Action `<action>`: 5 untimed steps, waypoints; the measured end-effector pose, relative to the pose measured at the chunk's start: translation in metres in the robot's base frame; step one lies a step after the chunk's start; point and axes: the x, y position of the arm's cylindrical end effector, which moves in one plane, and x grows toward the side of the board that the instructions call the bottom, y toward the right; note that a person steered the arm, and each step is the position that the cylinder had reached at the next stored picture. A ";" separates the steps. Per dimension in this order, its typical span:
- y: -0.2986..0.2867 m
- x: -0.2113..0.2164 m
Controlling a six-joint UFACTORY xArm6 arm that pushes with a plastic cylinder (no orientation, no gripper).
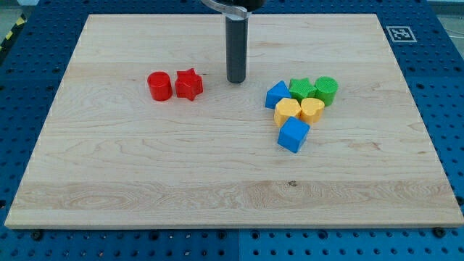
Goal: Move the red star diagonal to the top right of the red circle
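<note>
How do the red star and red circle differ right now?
Shape: the red star has pointed lobes; the red circle is a round cylinder.
Position: the star sits on the circle's right in the view, touching or nearly so, level with it, not diagonal.
Distance from my tip: the star is closer, the circle farther.
Shared: same red, similar height.

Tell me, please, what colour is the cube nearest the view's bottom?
Blue; the cube shows clearly in the camera view.
</note>
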 end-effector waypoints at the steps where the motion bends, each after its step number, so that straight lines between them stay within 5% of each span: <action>1: -0.019 0.038; 3: -0.058 0.084; 5: -0.082 -0.006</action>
